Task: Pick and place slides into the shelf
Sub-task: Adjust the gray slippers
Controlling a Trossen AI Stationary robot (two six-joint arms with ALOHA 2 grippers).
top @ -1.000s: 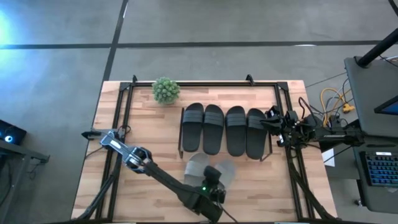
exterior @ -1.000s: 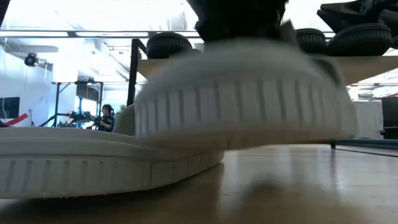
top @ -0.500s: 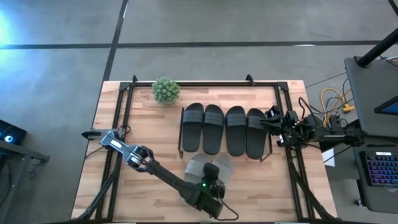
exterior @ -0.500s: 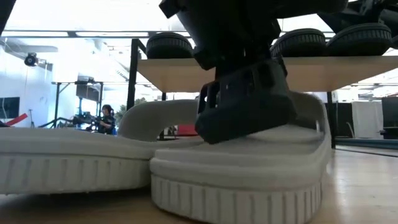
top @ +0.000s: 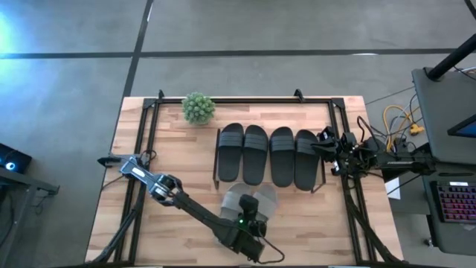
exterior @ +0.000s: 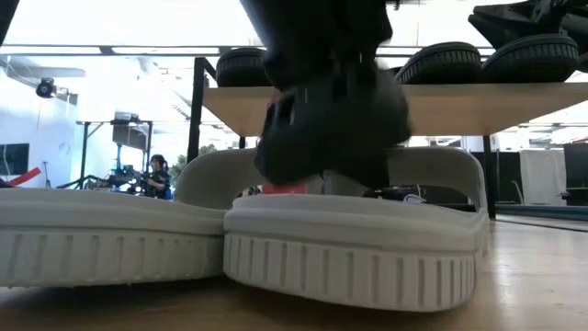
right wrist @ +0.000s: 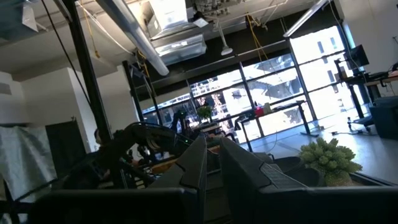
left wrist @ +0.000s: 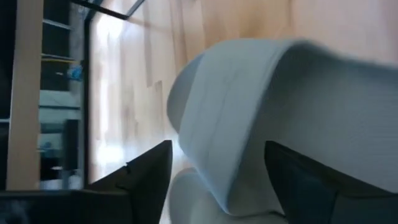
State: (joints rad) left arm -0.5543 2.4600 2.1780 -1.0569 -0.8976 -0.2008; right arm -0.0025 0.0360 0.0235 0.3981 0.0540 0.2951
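Your left gripper [top: 251,206] had let go since a second earlier, when it was clamped on a pale slide and carrying it just above the table; that slide [exterior: 354,253] then sat flat on the wooden table [top: 178,149], its side touching the other pale slide [exterior: 106,234]. In the left wrist view the two dark fingers [left wrist: 146,171] stood spread on either side of the grey strap, clear of it. In the low view, the gripper hung over the strap of the nearer slide.

From above, the pale pair lay at the table's front edge, just in front of the shelf [top: 271,156], where four black slides [top: 269,155] sat side by side on the top board (toes pointing toward the back of the table).

Your right gripper [top: 327,145] waited at the shelf's right end, beside the outermost black slide, its fingers [right wrist: 199,165] pressed nearly together and holding nothing. A small green plant [top: 198,107] stood at the back left of the table. A person [exterior: 158,175] was visible far off in the room behind.
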